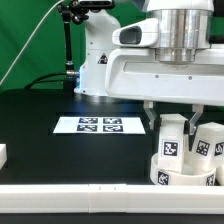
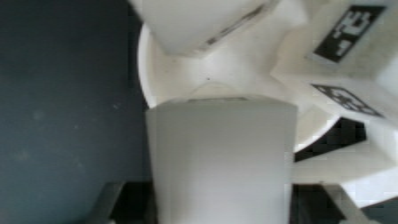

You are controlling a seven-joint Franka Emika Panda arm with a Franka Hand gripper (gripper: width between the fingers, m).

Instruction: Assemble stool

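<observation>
At the exterior view's lower right, my gripper (image 1: 172,128) is shut on a short white stool leg (image 1: 171,145) that stands upright on the round white seat (image 1: 185,180). A second tagged leg (image 1: 207,140) stands on the seat just to the exterior view's right of it. In the wrist view the held leg (image 2: 217,150) fills the middle between my dark fingers (image 2: 118,203), with my gripper (image 2: 217,208) closed on its sides. The seat (image 2: 178,75) lies under it, and the other leg (image 2: 347,40) shows its tags beside it.
The marker board (image 1: 100,125) lies flat on the black table toward the exterior view's left of the seat. A small white block (image 1: 3,155) sits at the left edge. A long white bar (image 1: 90,195) runs along the front.
</observation>
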